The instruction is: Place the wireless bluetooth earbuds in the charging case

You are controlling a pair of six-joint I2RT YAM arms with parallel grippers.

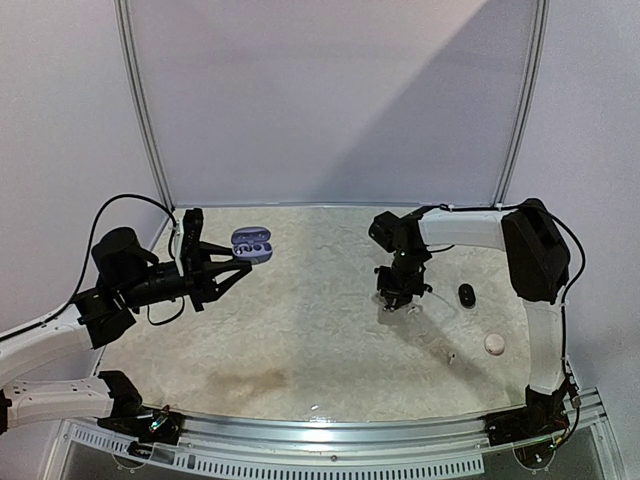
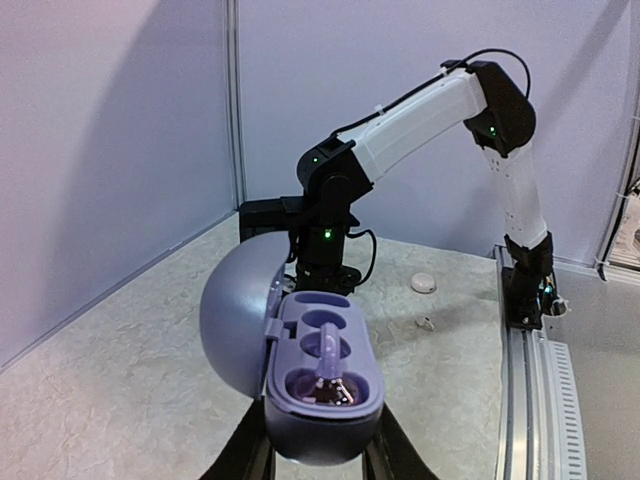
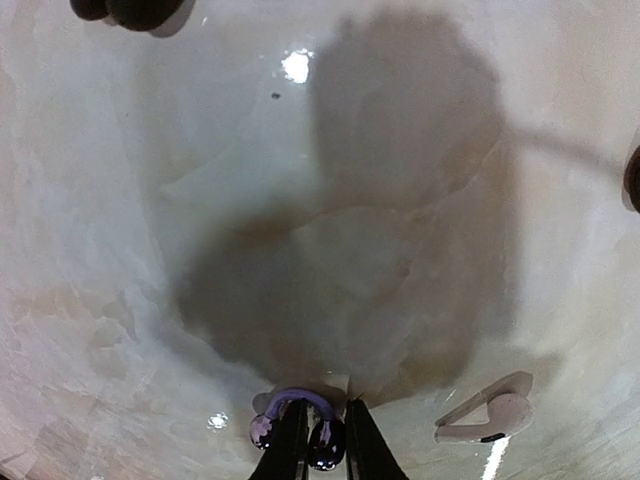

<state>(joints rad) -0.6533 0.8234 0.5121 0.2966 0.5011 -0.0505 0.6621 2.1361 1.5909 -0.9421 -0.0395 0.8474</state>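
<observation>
My left pincer (image 1: 244, 258) is partly closed on the charging case (image 2: 320, 400). It grips the lower shell from both sides and holds it raised above the table (image 1: 300, 340), at the left rear of the work surface. The case is open: its lid (image 2: 235, 320) stands folded back on the hinge, and the wells face upward. One seated earbud (image 2: 327, 378), purple with a dark glossy body, lies in the well nearest my fingers. My right pincer (image 3: 327, 455) points straight down at the right side of the table, well apart from the case. Its jaws stand narrow, and the dark bulb of a purple earbud (image 3: 295, 397) is clamped between the two fingertips. The earbud's curved purple band arches to the left of the fingers in the right wrist view. The earbud sits low at the table; I cannot tell whether it is lifted clear of the surface. A white earbud (image 3: 490, 415) lies flat on the table just beside this pincer. A black case (image 1: 466, 293) rests near it, and a pale round object (image 1: 494, 344) lies closer to the near edge.
</observation>
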